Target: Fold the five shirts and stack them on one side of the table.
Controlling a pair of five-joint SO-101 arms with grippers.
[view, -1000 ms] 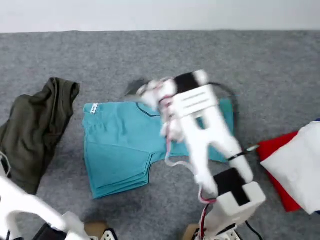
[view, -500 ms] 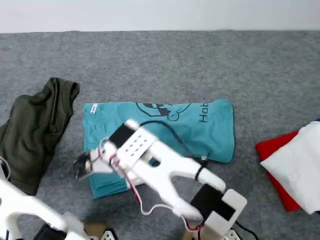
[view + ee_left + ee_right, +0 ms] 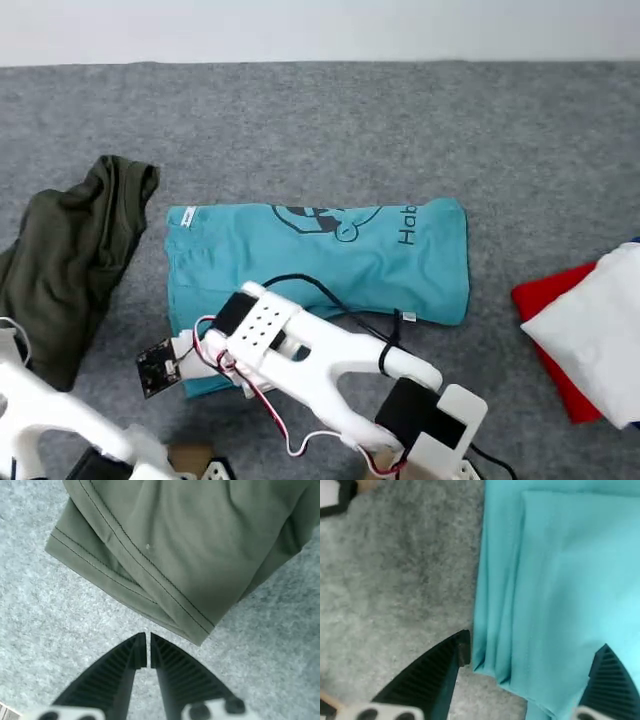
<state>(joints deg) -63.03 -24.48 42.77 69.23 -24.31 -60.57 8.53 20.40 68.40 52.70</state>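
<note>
High view: the teal shirt (image 3: 330, 260) lies flat in the middle of the grey worktop (image 3: 330, 130), folded into a long band, with thicker layers at its left end. It appears only partly folded, so at least one more fold seems due. The olive shirt (image 3: 70, 250) sits crumpled near the worktop's left edge, not yet folded. At the right edge the white shirt (image 3: 590, 330) rests on the red shirt (image 3: 550, 300). Both look folded, and I take that for the start of the stack. That makes four shirts I can count with confidence. The right arm (image 3: 320, 355) stretches along the near edge toward the teal shirt's near-left corner, and the left arm (image 3: 50, 410) is at the worktop's near-left corner.

Left wrist view: the left end effector (image 3: 148, 640) is pinched almost closed and holds nothing. It is over bare worktop just beside the olive shirt's stitched hem.

Right wrist view: the right end effector (image 3: 534, 650) is spread wide and holds nothing. One finger is over the worktop and the other over the cloth, straddling the layered corner of the teal shirt.
</note>
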